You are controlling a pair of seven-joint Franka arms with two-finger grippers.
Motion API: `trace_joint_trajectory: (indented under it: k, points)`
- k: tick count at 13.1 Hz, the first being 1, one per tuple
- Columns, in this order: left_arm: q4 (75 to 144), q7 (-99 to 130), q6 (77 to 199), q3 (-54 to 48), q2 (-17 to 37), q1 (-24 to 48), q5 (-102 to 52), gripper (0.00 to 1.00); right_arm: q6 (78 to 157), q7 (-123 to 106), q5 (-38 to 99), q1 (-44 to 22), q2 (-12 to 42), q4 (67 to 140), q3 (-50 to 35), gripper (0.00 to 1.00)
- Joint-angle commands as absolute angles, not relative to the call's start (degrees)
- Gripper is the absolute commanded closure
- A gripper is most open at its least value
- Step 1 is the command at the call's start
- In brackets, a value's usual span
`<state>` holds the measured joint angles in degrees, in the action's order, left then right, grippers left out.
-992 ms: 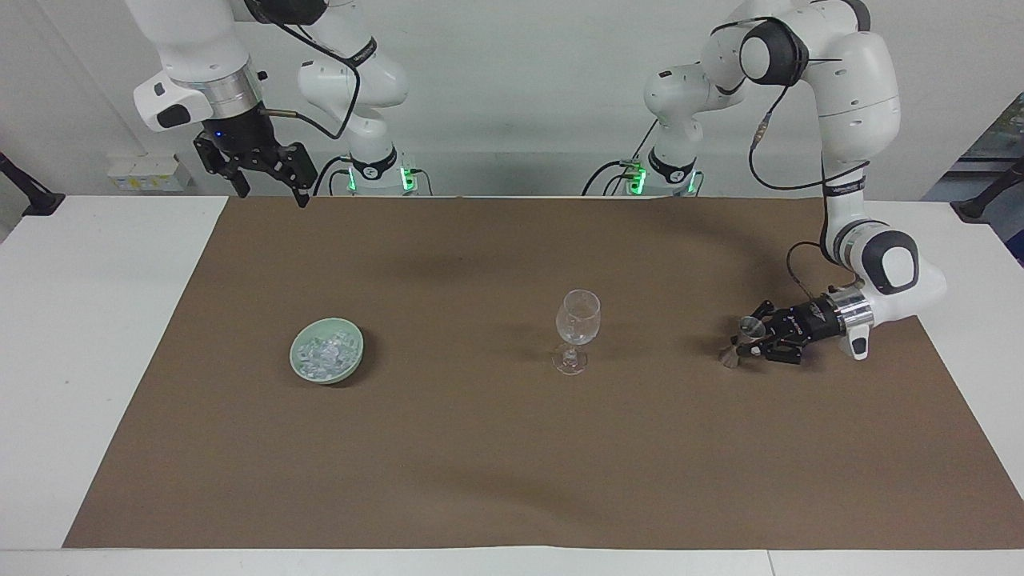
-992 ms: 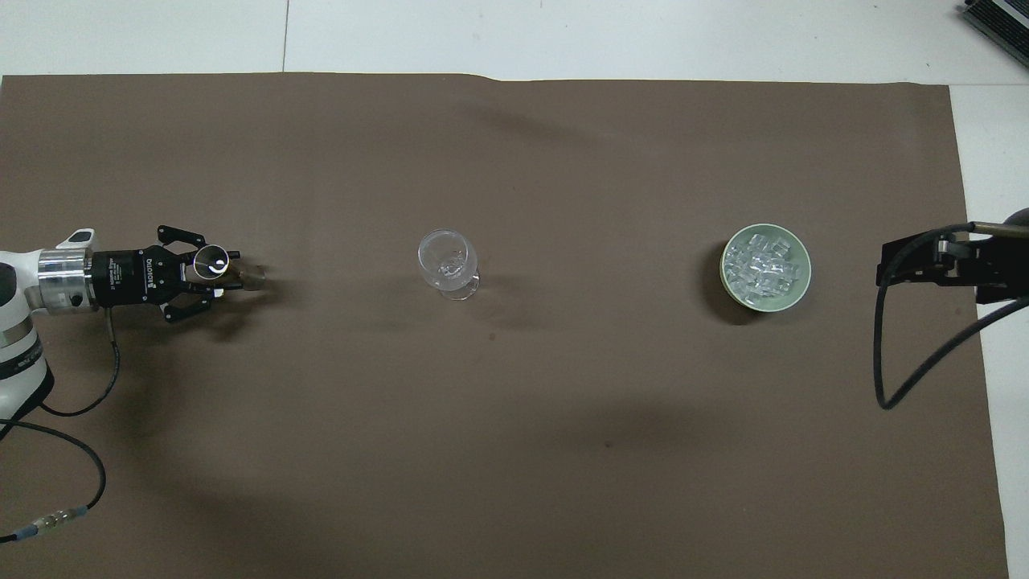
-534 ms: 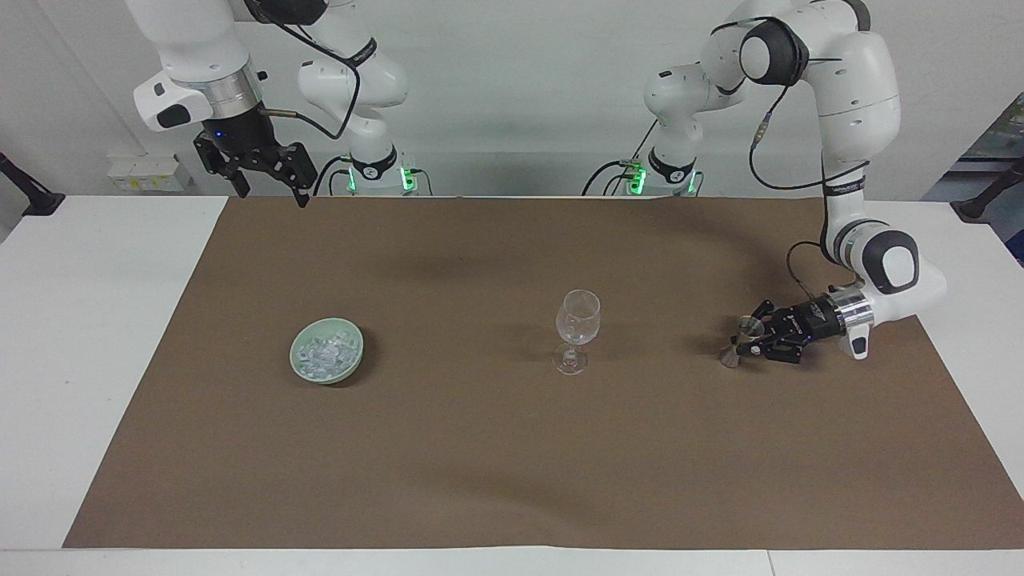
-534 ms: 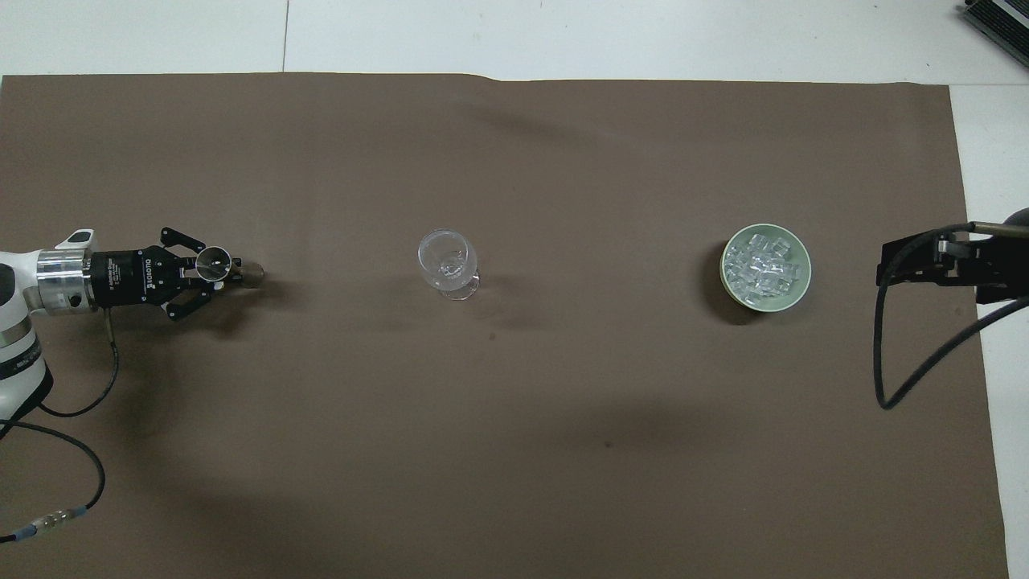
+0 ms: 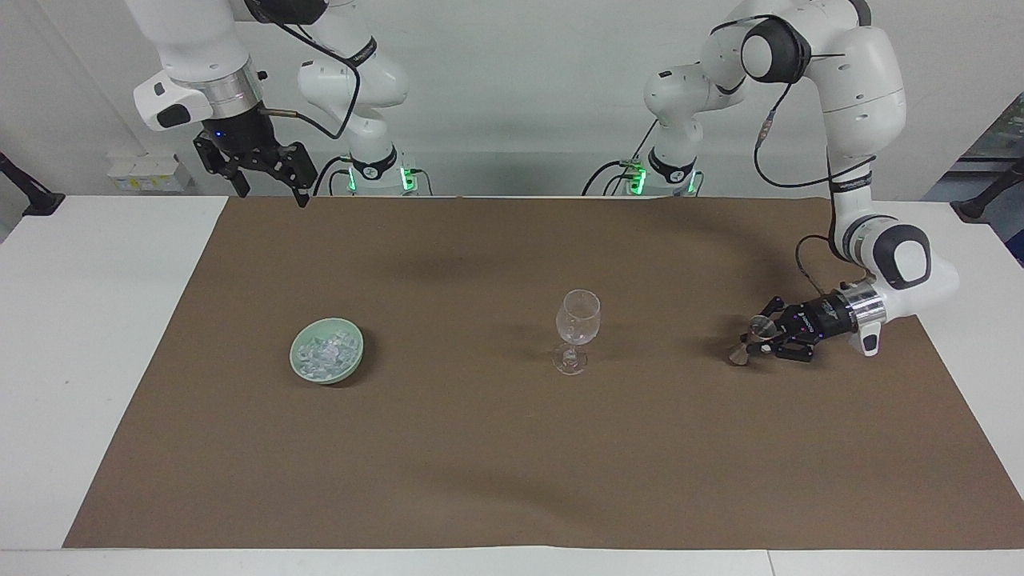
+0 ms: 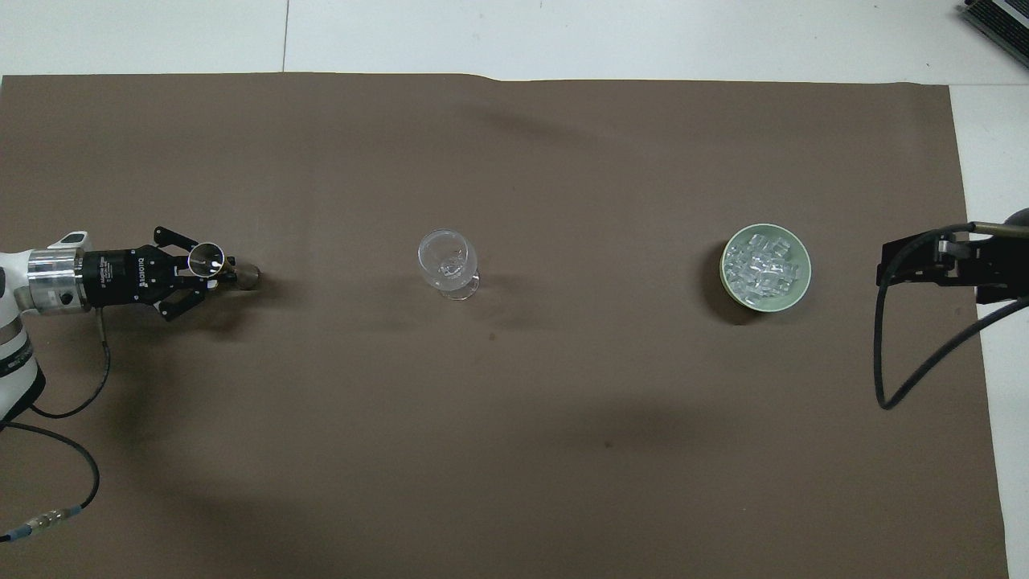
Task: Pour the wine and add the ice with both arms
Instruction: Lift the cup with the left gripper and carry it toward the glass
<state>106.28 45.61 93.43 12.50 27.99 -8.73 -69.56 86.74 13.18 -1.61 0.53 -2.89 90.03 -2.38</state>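
- The left gripper (image 5: 760,334) lay low over the brown mat (image 5: 512,448) at the right of the facing frame, its jaws pinched on a small metal measuring cup (image 5: 755,327) whose foot touched or nearly touched the mat.
- In the overhead frame the same left gripper (image 6: 211,270) sat at middle left, the measuring cup (image 6: 207,258) showing its round open mouth upward.
- The right gripper (image 5: 268,180) hung high at the upper left of the facing frame, over the mat's edge by the robots, jaws spread and holding nothing; that arm waited.
- In the overhead frame the right gripper (image 6: 936,261) showed only at the right edge.
- The ice (image 5: 324,354) was heaped in a pale green bowl (image 5: 301,370) at centre left of the facing frame; overhead, the ice (image 6: 764,265) and bowl (image 6: 802,285) sat at centre right.
- A clear stemmed glass (image 5: 578,318) stood upright on the worktop (image 5: 88,352) mat near frame centre, between bowl and cup, well apart from both; overhead, the glass (image 6: 447,264) stood just left of centre.
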Motion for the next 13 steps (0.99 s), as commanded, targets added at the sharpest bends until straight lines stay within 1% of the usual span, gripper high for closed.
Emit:
trace_joint_trajectory:
  k: [1, 8, 13]
  points:
    - [106.4, 49.9, 92.5, 13.4, 24.6, -7.7, -69.4, 1.0, 86.2, 11.8, -0.8, 1.2, -3.3, 90.0, -2.5, 0.0]
    - [104.7, 61.3, 93.5, 11.4, 17.8, -5.6, -64.2, 1.0, 86.2, 11.8, -0.8, 1.2, -3.3, 90.0, -2.5, 0.0]
    - [105.1, 65.2, 93.6, 9.2, 13.4, -5.2, -64.0, 1.0, 86.2, 11.7, -0.8, 1.2, -3.3, 90.0, -2.5, 0.0]
